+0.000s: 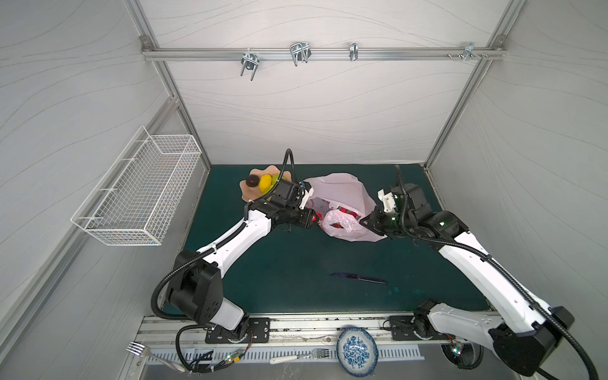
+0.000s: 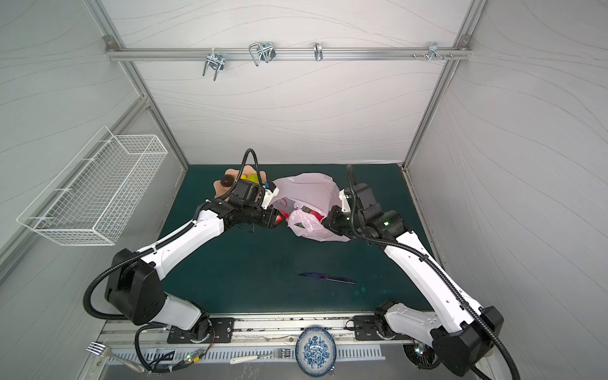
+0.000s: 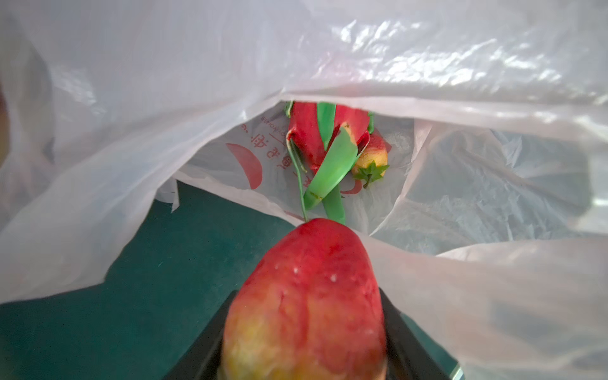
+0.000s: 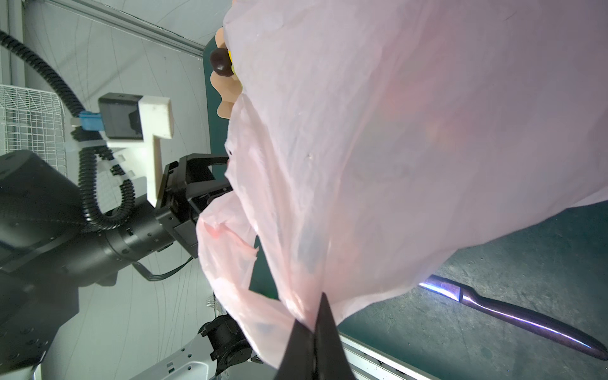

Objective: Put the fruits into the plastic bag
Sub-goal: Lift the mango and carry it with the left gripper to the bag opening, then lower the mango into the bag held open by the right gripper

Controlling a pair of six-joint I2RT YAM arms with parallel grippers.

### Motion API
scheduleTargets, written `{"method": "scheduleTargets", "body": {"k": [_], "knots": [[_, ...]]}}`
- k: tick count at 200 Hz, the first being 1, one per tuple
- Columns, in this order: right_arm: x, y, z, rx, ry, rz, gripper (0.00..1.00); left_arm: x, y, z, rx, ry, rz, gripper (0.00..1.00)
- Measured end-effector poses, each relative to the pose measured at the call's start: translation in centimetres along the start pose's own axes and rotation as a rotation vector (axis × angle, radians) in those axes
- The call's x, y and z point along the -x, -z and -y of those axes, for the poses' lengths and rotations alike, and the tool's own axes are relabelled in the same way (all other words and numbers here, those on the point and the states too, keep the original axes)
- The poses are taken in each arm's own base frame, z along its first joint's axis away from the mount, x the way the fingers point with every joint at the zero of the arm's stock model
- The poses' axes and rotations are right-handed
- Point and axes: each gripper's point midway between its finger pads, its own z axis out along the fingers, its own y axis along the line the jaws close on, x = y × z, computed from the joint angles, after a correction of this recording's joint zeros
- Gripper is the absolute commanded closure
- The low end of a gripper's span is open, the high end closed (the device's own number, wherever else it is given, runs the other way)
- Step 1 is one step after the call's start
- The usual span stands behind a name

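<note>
The pale pink plastic bag (image 1: 342, 194) (image 2: 306, 190) lies on the green mat with its mouth toward the left arm. My right gripper (image 1: 363, 221) (image 4: 314, 324) is shut on the bag's edge (image 4: 394, 131), holding it up. My left gripper (image 1: 317, 218) (image 3: 307, 329) is shut on a red-yellow strawberry (image 3: 306, 279) at the bag's mouth. Inside the bag (image 3: 427, 65) lie the red-green dragon fruit (image 3: 309, 131) and a strawberry (image 3: 373, 154). The peach bowl (image 1: 250, 194) behind the left wrist holds a dark brown round fruit (image 1: 252, 180), a lemon (image 1: 265, 183) and a green pear (image 1: 274, 179).
A dark knife (image 1: 358, 278) (image 4: 526, 316) lies on the mat near the front. A white wire basket (image 1: 138, 187) hangs on the left wall. A blue patterned plate (image 1: 357, 348) and two forks (image 1: 296, 355) lie on the front ledge.
</note>
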Motion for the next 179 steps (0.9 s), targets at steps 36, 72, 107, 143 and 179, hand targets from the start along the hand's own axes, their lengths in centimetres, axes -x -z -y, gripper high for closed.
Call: {"method": "scheduleTargets", "body": {"k": [36, 72, 107, 143, 179], "knots": [[0.0, 0.0, 0.0, 0.0, 0.0, 0.0, 1.0, 0.7, -0.6, 1.3, -0.076, 0.068, 0.018, 0.85], [0.0, 0.0, 0.0, 0.0, 0.0, 0.0, 1.0, 0.3, -1.5, 2.5, -0.123, 0.131, 0.03, 0.88], [0.0, 0.0, 0.0, 0.0, 0.0, 0.0, 1.0, -1.9, -2.9, 3.2, -0.12, 0.17, -0.006, 0.9], [0.0, 0.0, 0.0, 0.0, 0.0, 0.0, 1.0, -4.7, -4.0, 3.2, -0.078, 0.184, -0.029, 0.91], [0.0, 0.0, 0.0, 0.0, 0.0, 0.0, 1.0, -5.9, -4.5, 4.1, -0.077, 0.173, -0.032, 0.91]]}}
